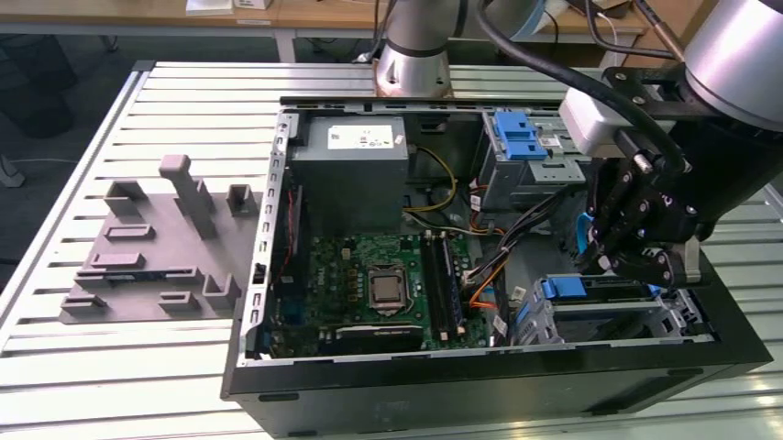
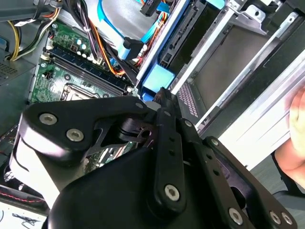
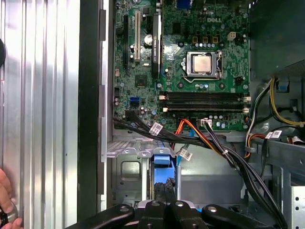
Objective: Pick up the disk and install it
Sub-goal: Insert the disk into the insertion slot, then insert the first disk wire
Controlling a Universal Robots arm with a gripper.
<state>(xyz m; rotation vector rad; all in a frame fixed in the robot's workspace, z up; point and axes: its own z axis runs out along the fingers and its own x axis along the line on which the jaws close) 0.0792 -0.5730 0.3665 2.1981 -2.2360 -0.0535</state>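
Status: pick-up looks done; install in progress, by my reading.

- Your hand (image 1: 634,271) sits low in the open computer case (image 1: 279,275), over the drive cage (image 1: 667,319) at the case's corner. The motherboard (image 1: 380,284) is off to one side of the hand, well apart.
- Hand state: narrow. In both wrist views the fingers (image 3: 159,193) run nearly together, tips at the blue-framed end of the disk (image 3: 162,160).
- You cannot tell whether they pinch that frame or only press on it.
- Disk location: directly under the hand's tips, edge-on in a cage slot. In the exterior view its blue frame and silver side (image 1: 590,291) show just beside the hand. It is not on the worktop (image 1: 123,385).
- Done, as far as shows: disk is lifted and entered in the slot.
- Left, as judged: full seating is not confirmed, since the hand hides the slot's depth.
- A black and orange cable bundle (image 3: 209,143) runs near the hand.
- Note: a person's fingers (image 3: 6,200) rest at the worktop edge, well apart from the hand.
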